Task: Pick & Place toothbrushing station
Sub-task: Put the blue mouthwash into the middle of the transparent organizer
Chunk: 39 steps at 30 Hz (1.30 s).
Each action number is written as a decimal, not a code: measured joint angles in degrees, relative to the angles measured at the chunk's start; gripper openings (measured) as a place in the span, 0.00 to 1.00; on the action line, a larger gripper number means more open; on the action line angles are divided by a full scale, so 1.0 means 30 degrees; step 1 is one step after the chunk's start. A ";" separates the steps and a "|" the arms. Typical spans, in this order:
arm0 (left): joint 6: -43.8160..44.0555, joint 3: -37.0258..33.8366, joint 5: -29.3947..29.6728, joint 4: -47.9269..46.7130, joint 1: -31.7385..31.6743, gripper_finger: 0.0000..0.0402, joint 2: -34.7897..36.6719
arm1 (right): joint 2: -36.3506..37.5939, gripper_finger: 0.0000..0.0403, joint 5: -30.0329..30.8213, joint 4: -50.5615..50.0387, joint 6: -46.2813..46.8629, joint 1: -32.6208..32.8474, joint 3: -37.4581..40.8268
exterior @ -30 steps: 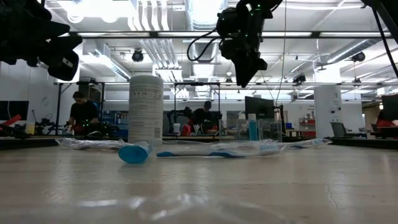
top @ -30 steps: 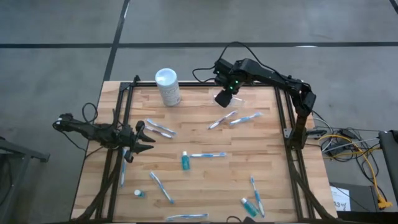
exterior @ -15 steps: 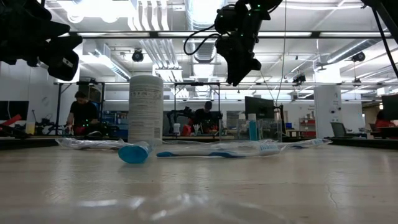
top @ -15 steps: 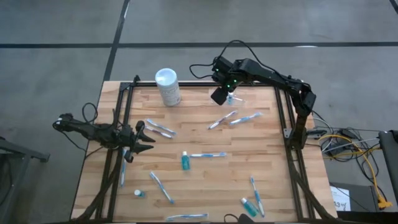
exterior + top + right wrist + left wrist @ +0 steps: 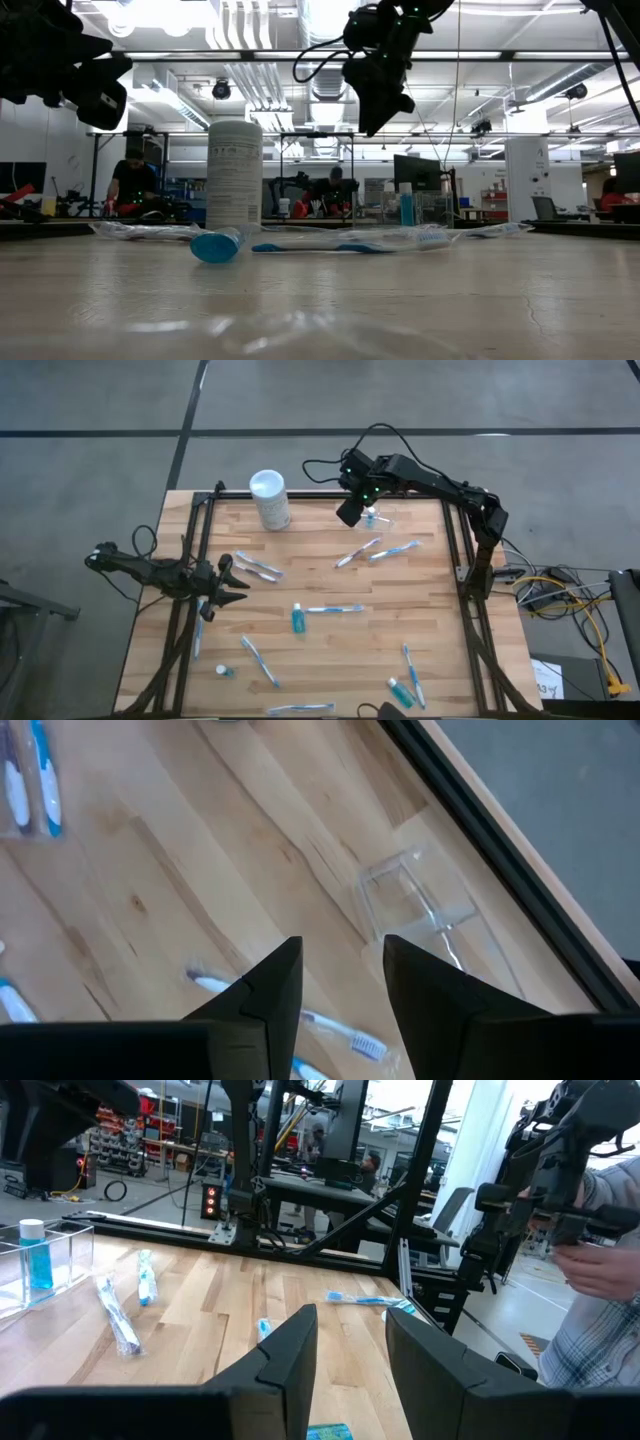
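Hidden, cut off, or too faint to read

In the high view the toothbrushing station (image 5: 377, 517) is partly covered by the right gripper (image 5: 347, 514) and too faint on the tabletop (image 5: 330, 560) to make out its shape. In the low view the left gripper (image 5: 60, 60) is cut by the picture's edge, so its jaws cannot be judged there. The print on the white cylinder (image 5: 234, 175) is too small to read. A person's hand (image 5: 605, 1270) is cut off in the left wrist view.
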<state>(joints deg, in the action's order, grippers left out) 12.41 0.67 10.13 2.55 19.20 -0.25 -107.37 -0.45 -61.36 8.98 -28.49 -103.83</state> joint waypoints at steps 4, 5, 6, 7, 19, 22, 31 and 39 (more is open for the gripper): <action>-0.0001 0.0000 0.0000 0.0000 0.0000 0.31 0.0006 | 0.0000 0.34 -0.0024 0.0154 -0.0003 0.0051 0.0000; -0.0001 0.0000 0.0007 0.0000 0.0000 0.31 0.0000 | 0.0000 0.34 -0.0052 0.0159 -0.0002 0.0051 0.0000; -0.0001 0.0000 0.0001 0.0000 0.0000 0.31 0.0006 | 0.0000 0.34 -0.0066 0.0159 -0.0003 0.0051 0.0000; 0.0004 0.0000 0.0000 0.0000 0.0000 0.31 0.0004 | 0.0000 0.34 -0.0066 0.0167 -0.0004 0.0051 0.0000; 0.0006 0.0000 0.0006 0.0000 0.0000 0.31 0.0006 | 0.0000 0.33 -0.1571 0.0259 -0.1122 0.0142 0.0000; 0.0002 0.0000 0.0003 0.0000 0.0000 0.31 0.0005 | 0.0000 0.33 -0.2221 0.0258 -0.1092 0.0263 0.0000; 0.0002 0.0000 0.0001 0.0000 0.0000 0.31 0.0006 | 0.0019 0.33 -0.2863 0.0170 -0.1133 0.1462 0.0000; 0.0002 0.0000 0.0003 0.0000 0.0000 0.31 0.0006 | 0.0099 0.32 -0.2863 0.0176 -0.1061 0.3010 0.0007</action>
<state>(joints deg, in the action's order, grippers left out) 12.41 0.67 10.14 2.55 19.20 -0.23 -107.08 -9.04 -60.83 5.80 -19.46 -103.81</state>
